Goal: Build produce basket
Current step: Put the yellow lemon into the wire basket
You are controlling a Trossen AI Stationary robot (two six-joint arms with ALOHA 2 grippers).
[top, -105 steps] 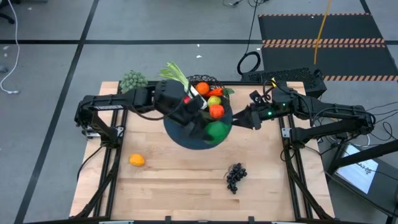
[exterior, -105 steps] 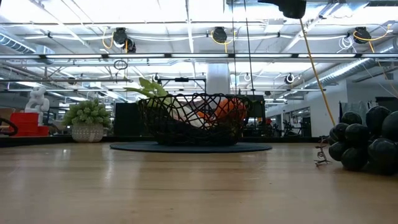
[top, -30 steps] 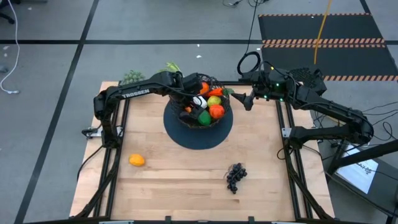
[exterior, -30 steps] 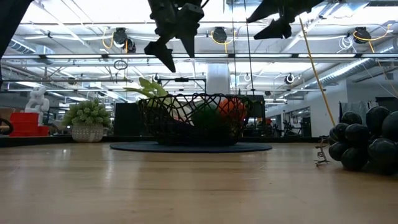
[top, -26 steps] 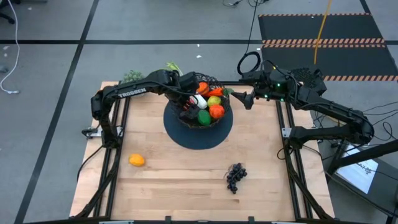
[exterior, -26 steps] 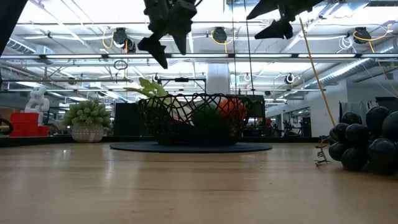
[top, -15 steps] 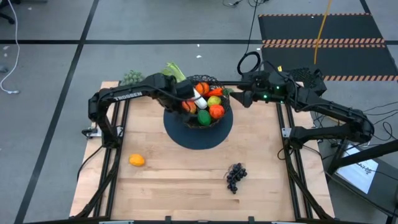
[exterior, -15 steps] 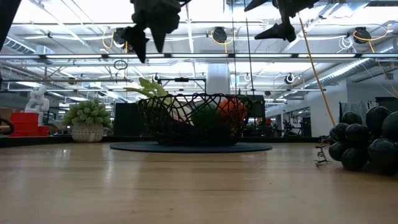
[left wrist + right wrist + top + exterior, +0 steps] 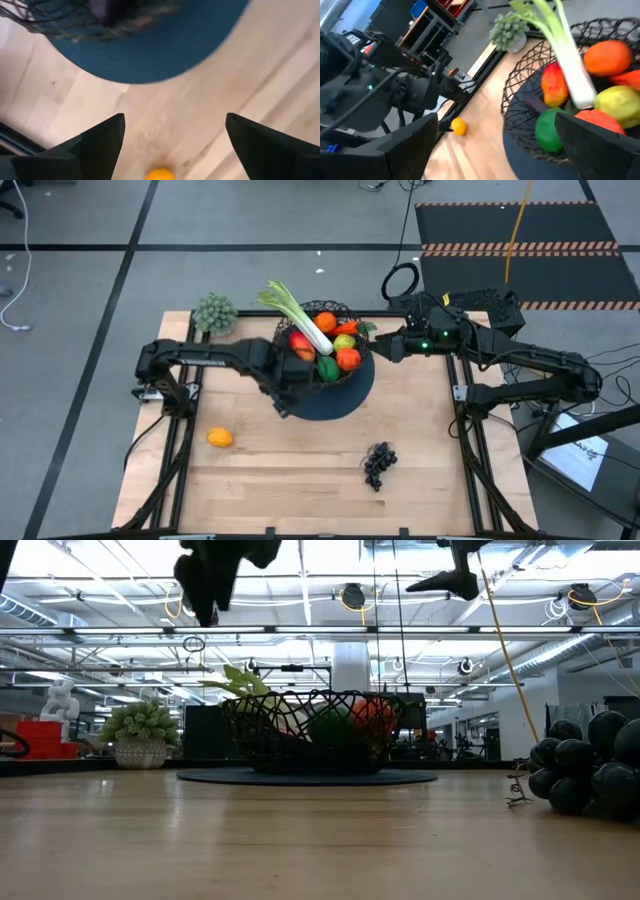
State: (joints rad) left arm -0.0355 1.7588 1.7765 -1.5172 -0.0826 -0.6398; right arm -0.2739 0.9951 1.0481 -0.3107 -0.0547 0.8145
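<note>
Both grippers open and empty, basket filled at the far middle.

The left gripper (image 9: 283, 404), fingers spread wide with nothing between them, hovers over the near-left edge of the mat (image 9: 345, 399). The right gripper (image 9: 377, 345), equally wide and empty, waits just right of the basket (image 9: 345, 311), which holds leek (image 9: 300, 315), orange (image 9: 326, 322) and more; lemon (image 9: 220, 437) and grapes (image 9: 378, 464) lie nearer.

Round mat (image 9: 345, 402), fuzzy clump (image 9: 214, 312)

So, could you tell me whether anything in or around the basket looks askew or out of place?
The leek lies tilted across the other produce in the basket, its leafy end sticking out past the rim. A lemon and the grapes sit loose on the table, outside it.
</note>
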